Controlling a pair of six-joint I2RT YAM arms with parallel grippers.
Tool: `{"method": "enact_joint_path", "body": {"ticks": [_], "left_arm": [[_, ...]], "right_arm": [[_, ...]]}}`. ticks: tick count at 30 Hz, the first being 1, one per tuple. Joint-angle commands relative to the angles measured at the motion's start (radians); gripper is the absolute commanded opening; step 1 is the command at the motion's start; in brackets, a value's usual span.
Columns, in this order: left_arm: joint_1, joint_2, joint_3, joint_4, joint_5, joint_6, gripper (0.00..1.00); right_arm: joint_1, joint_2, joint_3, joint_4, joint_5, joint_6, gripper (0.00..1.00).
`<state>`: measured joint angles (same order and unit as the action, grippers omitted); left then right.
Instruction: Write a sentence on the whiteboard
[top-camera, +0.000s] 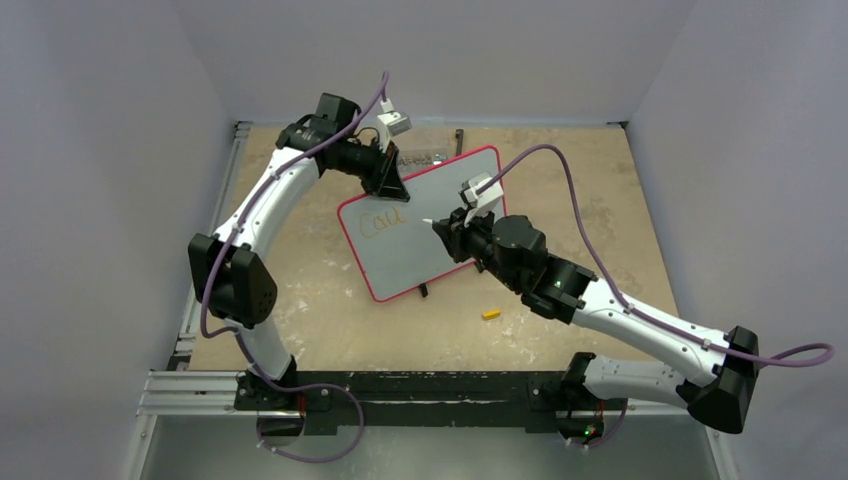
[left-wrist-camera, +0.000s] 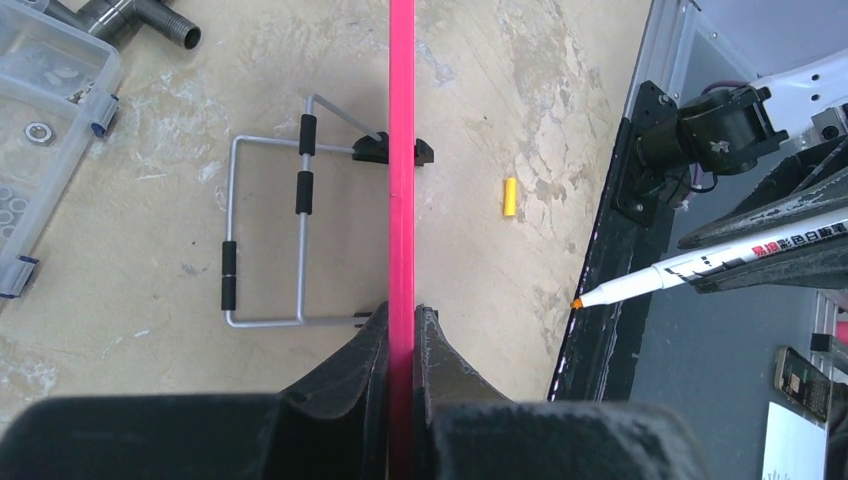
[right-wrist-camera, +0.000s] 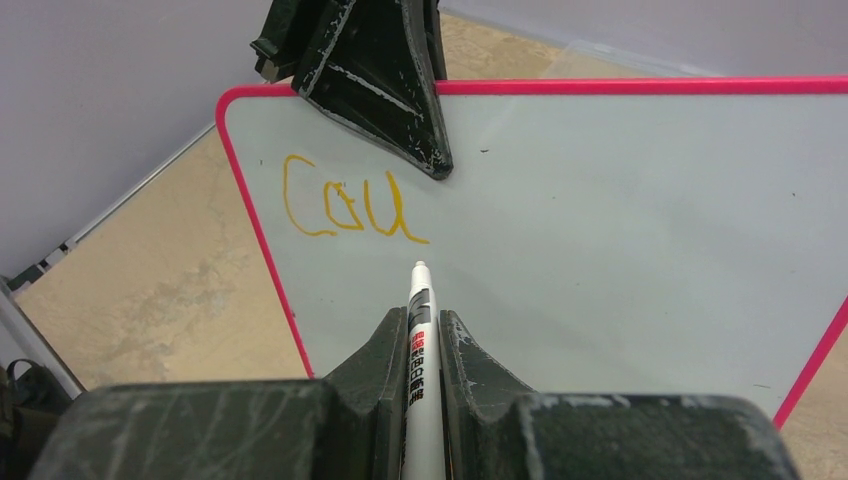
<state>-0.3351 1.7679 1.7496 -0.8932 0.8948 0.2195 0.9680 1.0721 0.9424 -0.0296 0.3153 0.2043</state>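
The whiteboard (top-camera: 430, 245), pale grey with a pink rim, stands tilted up off the wooden table. My left gripper (top-camera: 392, 186) is shut on its top edge; in the left wrist view the rim (left-wrist-camera: 401, 150) runs edge-on between the jaws of that gripper (left-wrist-camera: 401, 315). Of the sentence, orange-yellow lettering (right-wrist-camera: 345, 210) reads "Cou" near the board's upper left corner (top-camera: 383, 222). My right gripper (right-wrist-camera: 419, 315) is shut on a white marker (right-wrist-camera: 419, 340). The marker's orange tip (left-wrist-camera: 577, 301) hangs a short way off the board's face, just below the "u".
A yellow marker cap (top-camera: 491, 313) lies on the table in front of the board. Behind the board are a wire stand (left-wrist-camera: 265, 235), a clear plastic parts box (left-wrist-camera: 40, 120) and a metal pipe fitting (left-wrist-camera: 140, 15). Grey walls enclose the table.
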Motion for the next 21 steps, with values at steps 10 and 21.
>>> {"method": "enact_joint_path", "body": {"ticks": [10,21], "left_arm": [[-0.012,0.035,0.079,-0.016,0.141,0.041,0.0],[-0.028,0.048,0.083,0.002,0.114,0.014,0.0]], "right_arm": [[-0.002,-0.036,-0.002,0.062,0.047,-0.046,0.0],[-0.002,0.003,0.0,0.12,0.041,-0.073,0.0]]}}
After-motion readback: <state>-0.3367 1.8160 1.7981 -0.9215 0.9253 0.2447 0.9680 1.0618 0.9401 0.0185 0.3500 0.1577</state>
